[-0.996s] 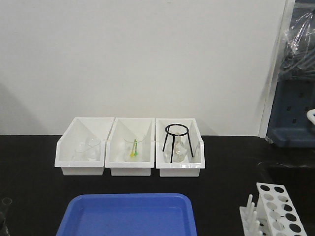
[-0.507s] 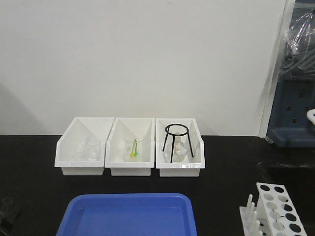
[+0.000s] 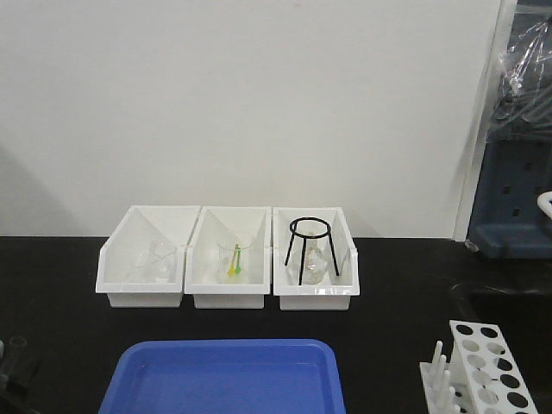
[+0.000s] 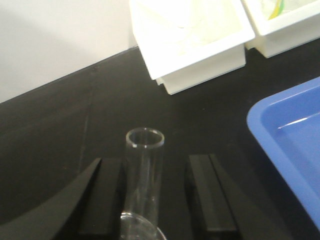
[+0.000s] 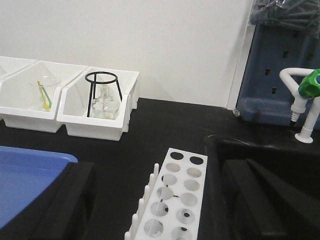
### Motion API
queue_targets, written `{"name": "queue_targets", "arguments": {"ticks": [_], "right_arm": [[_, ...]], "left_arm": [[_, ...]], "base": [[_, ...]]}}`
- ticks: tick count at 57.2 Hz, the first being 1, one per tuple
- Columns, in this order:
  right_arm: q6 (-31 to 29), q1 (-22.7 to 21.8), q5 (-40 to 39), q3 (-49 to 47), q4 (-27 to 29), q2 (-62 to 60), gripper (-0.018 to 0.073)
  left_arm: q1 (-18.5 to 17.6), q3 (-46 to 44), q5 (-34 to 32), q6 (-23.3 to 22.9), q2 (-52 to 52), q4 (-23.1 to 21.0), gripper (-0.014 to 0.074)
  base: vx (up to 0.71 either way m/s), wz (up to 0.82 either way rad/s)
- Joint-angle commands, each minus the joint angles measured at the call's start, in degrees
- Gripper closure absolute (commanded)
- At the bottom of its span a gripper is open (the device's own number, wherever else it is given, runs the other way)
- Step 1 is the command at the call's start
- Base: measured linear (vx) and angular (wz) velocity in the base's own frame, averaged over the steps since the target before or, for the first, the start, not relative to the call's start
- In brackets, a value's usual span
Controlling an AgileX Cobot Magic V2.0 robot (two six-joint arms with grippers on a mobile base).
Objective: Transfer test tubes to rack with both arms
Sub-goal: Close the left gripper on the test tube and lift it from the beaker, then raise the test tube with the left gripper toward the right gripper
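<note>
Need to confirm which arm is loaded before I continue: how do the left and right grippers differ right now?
The left gripper has an upright test tube between its fingers, with a gap on one side, so not clamped; the right gripper has no tube between its fingers. The left gripper is over the black table; the right gripper is pointing toward the white rack, which holds no tubes. Both are open.
</note>
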Motion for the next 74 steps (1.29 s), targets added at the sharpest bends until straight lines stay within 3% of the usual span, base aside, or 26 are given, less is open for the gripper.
{"name": "queue_targets", "arguments": {"ticks": [1,24,38,60,74], "right_arm": [[0.0,-0.1,-4.4,-1.9,-0.1,0.5,-0.0012],[0.0,-0.1,-3.3,-1.9,-0.3,0.5,-0.0012],[0.0,-0.1,-1.1,-1.9,-0.3,0.5,-0.0012],[0.0,-0.1,-1.5,-1.9,-0.3,0.5,-0.0012],[0.0,-0.1,-1.6,-1.9,-0.5,0.5,-0.0012]], "left_arm": [[0.0,-1.4,-6.4,0.8,-1.4,-2.6,0.0175],[0.0,-1.6,-8.6,0.6,-1.3,-1.9,0.014],[-0.1,-7.4,-4.5,-1.8,2.1,1.5,0.014],[0.0,-7.1,0.4,2.3,2.1,0.6,0.014],[0.0,-7.1,1.4,3.1,2.1,-4.1,0.014]], "base": [[0.0,0.0],[0.0,0.0],[0.0,0.0],[0.0,0.0],[0.0,0.0]]}}
